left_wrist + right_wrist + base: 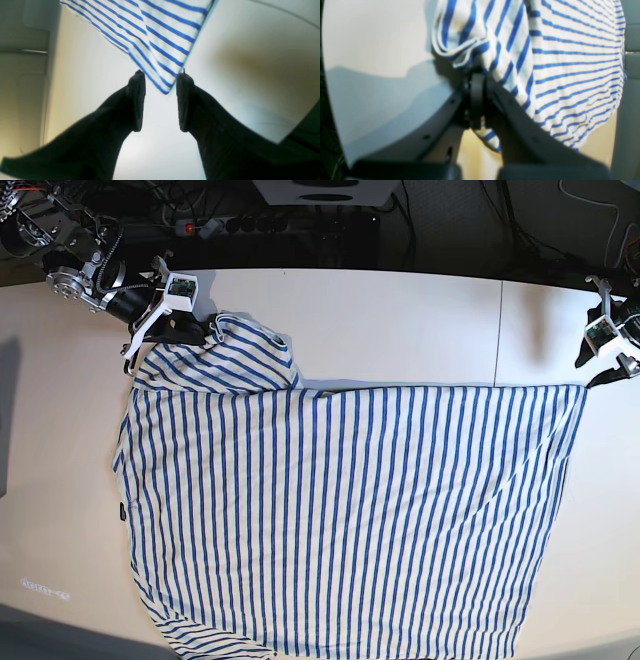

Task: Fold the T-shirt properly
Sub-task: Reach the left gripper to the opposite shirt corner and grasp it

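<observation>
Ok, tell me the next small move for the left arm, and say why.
Probably ease the left gripper forward and close it on the T-shirt corner. Its jaws stand open, with the striped corner tip lying just between the fingertips, not yet pinched. The right gripper already looks shut on bunched cloth at the far corner, so a matching hold would let both arms lift that edge together.

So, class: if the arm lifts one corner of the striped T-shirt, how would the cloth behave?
The T-shirt would probably sag and drape, since it already bunches in folds at the right gripper. It looks thin and light, lying flat on the table. Being limp, it would likely drag, not slide rigidly.
</observation>
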`<action>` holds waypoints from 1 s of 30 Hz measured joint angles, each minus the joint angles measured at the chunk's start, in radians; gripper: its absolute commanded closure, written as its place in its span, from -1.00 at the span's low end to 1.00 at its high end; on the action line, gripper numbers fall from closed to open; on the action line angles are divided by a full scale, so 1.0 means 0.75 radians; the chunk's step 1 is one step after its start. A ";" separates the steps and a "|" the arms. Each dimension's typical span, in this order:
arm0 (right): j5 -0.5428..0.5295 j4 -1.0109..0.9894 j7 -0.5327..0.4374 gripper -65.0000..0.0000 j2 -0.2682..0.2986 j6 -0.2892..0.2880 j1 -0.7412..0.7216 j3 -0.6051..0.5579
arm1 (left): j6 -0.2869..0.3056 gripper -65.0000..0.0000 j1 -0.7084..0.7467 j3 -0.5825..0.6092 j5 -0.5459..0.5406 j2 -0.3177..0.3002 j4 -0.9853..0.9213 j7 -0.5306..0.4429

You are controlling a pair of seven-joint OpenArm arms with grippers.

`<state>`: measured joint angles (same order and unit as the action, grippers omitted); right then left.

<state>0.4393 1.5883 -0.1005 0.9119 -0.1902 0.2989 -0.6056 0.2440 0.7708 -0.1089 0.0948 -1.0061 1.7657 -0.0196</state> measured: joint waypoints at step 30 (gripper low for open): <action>-0.017 -0.004 0.011 1.00 -0.001 0.001 -0.004 0.001 | -0.030 0.11 -0.721 0.760 0.170 0.004 -0.485 0.006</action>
<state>0.4267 1.5852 -0.0925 0.9115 -0.1898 0.2962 -0.6052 0.2218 0.2302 0.4610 0.2226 -1.0031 1.4017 -0.0154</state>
